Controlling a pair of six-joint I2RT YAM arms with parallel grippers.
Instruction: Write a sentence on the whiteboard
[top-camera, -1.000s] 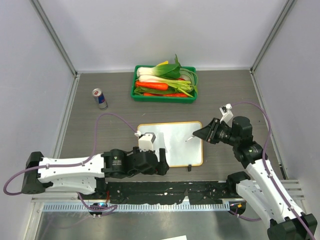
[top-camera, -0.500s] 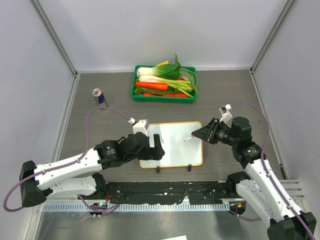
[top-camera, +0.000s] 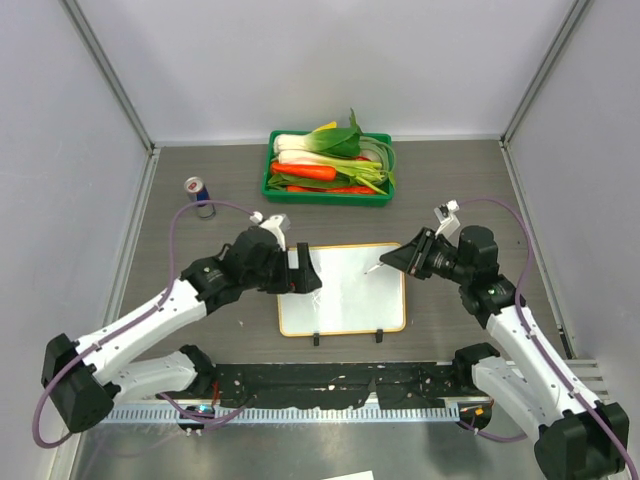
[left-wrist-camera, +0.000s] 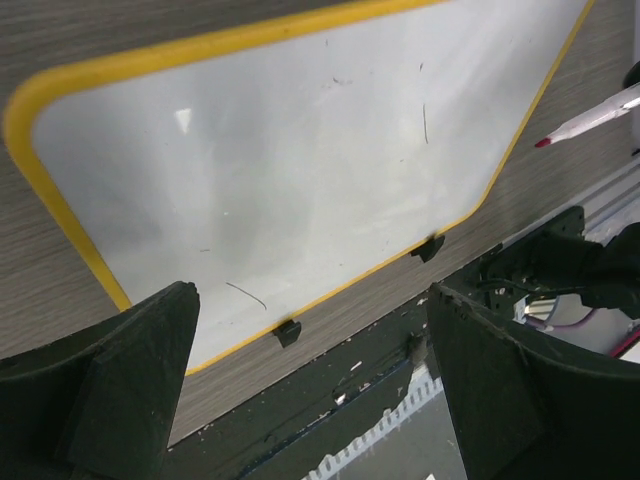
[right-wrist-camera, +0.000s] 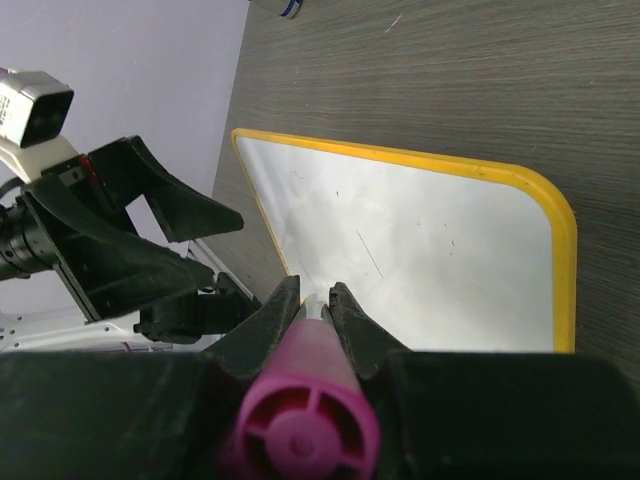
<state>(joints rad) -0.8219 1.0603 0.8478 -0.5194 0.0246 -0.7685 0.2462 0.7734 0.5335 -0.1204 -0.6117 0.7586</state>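
Nothing legible: the whiteboard (top-camera: 350, 290) beneath the left gripper (top-camera: 304, 278) carries only faint stray strokes, and the drink can's (top-camera: 198, 197) print is too small to read.

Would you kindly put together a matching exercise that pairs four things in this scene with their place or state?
Things:
1. white rectangular whiteboard with yellow rim
2. white marker with magenta end
3. green plastic tray
4. blue and silver drink can

Places or states:
A. standing upright at the far left
B. holding vegetables, at the back
C. clamped between the right fingers
D. lying flat, no words on it

Pairs: 1-D, 2-C, 3-B, 4-A.
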